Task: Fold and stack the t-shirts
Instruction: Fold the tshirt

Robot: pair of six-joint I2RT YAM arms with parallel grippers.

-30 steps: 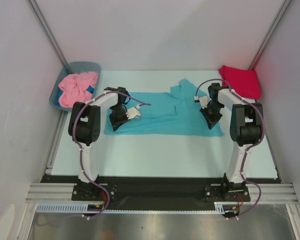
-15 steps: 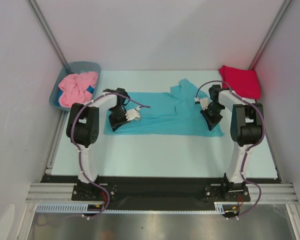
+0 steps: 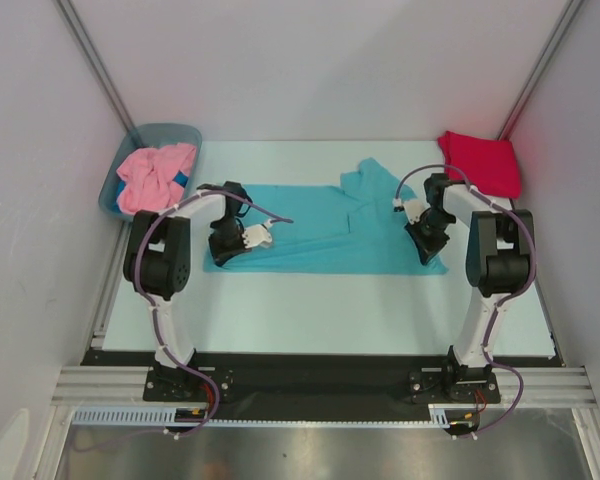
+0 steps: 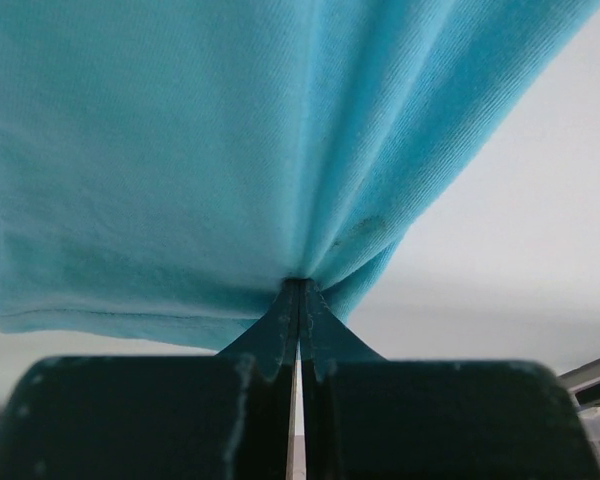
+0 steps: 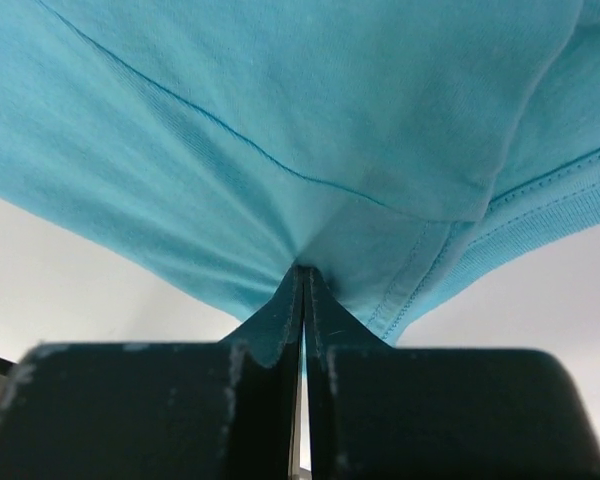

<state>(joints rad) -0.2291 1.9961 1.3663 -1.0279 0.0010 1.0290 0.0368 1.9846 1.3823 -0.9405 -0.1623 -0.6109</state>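
Observation:
The turquoise t-shirt [image 3: 320, 235] lies spread across the middle of the table, one sleeve folded up at the back [image 3: 370, 178]. My left gripper [image 3: 218, 257] is shut on its near left corner. In the left wrist view the cloth [image 4: 180, 150] bunches into the closed left gripper [image 4: 298, 283]. My right gripper [image 3: 428, 254] is shut on the shirt's near right corner, where a stitched hem [image 5: 420, 270] gathers beside the closed right gripper [image 5: 302, 268]. The crimson t-shirt [image 3: 480, 162] lies folded at the back right. The pink t-shirt [image 3: 155, 176] is crumpled in the tub.
The grey-blue plastic tub [image 3: 170, 131] stands at the back left against the wall. White walls close in the table [image 3: 310, 300] on three sides. Both arm bases sit on the black strip at the near edge.
Both arms have shifted slightly outward and toward the near edge while keeping their grip. The shirt's near edge has come a little nearer and lies more stretched.

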